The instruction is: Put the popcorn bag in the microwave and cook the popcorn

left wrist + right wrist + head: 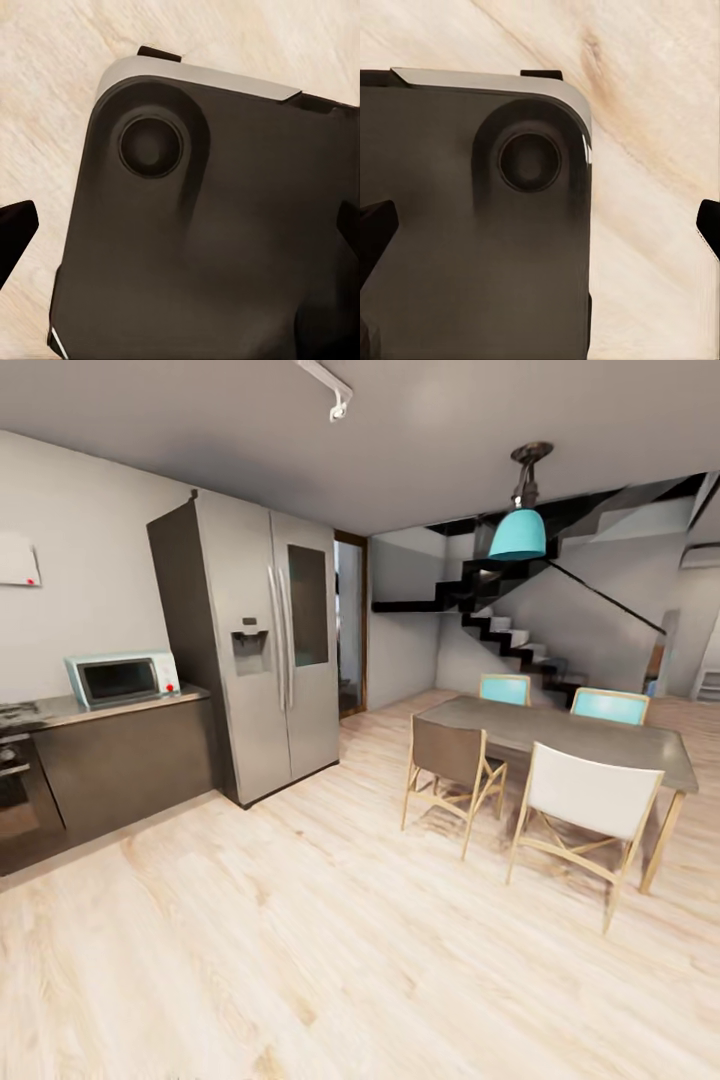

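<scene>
Mint microwave (pixel 122 678) sits on the worktop (pixel 60 711) beside the fridge (pixel 262 645), and I see both tools (pixel 180 225) (pixel 540 225) spread apart over the base.

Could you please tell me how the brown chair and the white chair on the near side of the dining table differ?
The brown chair has a grey-brown back, while the white chair has a pale off-white one. The brown chair stands toward the fridge side of the dining table; the white chair stands toward the stairs side and nearer the camera. Both have light wooden crossed legs, stand upright and face the table.
</scene>
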You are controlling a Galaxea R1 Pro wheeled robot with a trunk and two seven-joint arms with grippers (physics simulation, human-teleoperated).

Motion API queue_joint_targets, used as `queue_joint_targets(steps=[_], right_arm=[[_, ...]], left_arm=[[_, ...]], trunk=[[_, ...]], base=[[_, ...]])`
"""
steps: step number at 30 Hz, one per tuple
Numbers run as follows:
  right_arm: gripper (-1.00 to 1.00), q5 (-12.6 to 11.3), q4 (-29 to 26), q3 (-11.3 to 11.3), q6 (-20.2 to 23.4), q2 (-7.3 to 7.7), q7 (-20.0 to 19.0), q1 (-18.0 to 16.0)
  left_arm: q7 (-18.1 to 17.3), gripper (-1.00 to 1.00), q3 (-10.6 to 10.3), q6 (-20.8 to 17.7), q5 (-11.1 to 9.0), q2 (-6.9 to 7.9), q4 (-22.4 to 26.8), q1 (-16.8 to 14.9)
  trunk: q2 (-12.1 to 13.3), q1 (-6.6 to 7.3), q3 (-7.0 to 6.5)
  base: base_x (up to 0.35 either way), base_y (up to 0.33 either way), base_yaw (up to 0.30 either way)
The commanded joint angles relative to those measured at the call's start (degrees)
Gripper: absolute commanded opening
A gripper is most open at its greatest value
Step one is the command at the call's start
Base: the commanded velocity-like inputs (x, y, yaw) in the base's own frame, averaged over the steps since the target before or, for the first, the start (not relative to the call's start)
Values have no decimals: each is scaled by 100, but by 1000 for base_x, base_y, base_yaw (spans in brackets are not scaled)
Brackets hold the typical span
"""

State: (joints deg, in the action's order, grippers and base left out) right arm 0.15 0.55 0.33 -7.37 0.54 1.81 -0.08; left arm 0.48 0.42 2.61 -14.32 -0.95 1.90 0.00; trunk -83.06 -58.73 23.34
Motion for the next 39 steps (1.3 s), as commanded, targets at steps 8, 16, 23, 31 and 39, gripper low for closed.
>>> queue_joint_targets(steps=[8,16,23,31,39], right_arm=[[100,27,6,35,-27,6,13,-1],[100,29,6,38,-26,13,14,-1],[100,29,6,38,-10,11,13,-1],[100,26,6,30,6,7,15,-1],[100,27,6,29,13,7,17,-1]], left_arm=[[5,100,2,11,-44,-2,3,0],[5,100,2,11,-44,-2,3,0],[5,100,2,11,-44,-2,3,0],[5,100,2,11,-44,-2,3,0],[5,100,2,11,-44,-2,3,0]], trunk=[[-2,0,-3],[-2,0,-3],[-2,0,-3],[-2,0,-3],[-2,0,12]], base=[[0,0,297],[0,0,297],[0,0,297],[0,0,297],[0,0,297]])
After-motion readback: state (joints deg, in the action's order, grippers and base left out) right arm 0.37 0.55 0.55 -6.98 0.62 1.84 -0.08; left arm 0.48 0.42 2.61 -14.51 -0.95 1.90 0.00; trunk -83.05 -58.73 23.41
